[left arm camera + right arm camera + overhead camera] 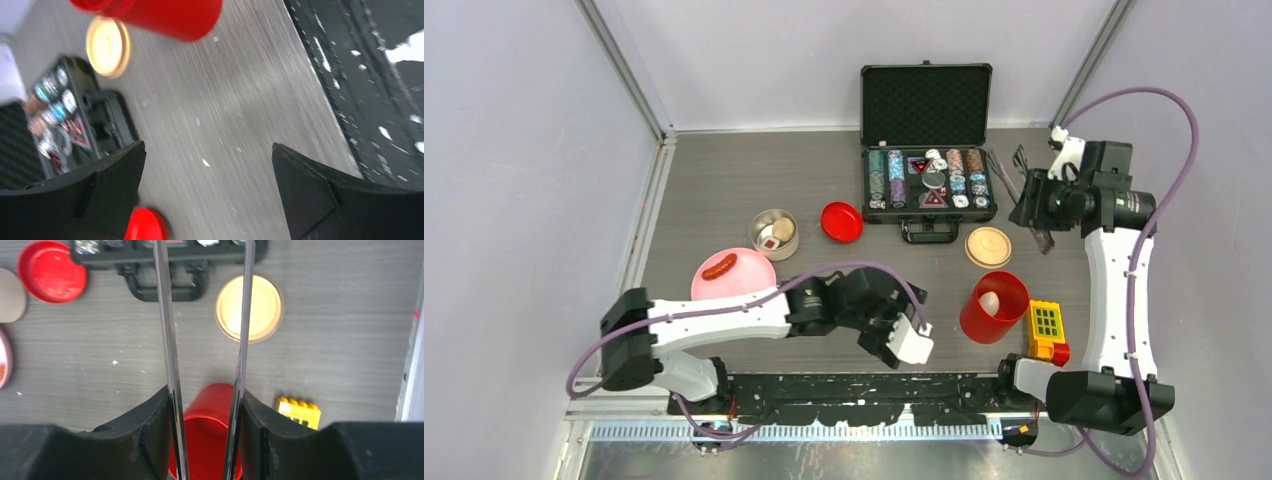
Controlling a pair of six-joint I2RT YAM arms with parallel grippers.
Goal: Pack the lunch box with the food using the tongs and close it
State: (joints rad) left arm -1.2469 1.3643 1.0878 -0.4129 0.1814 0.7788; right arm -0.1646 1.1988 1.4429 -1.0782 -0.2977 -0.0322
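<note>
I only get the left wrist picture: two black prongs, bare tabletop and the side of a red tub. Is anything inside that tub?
Observer: Yes. From above, one pale egg-like lump sits inside the red canister.
Visitor: Where are the tongs I was told about?
Observer: The right arm's jaws grip the tongs, one slim arm against each jaw.
Visitor: Is any food outside the tub?
Observer: A red sausage lies on the pink plate.
</note>
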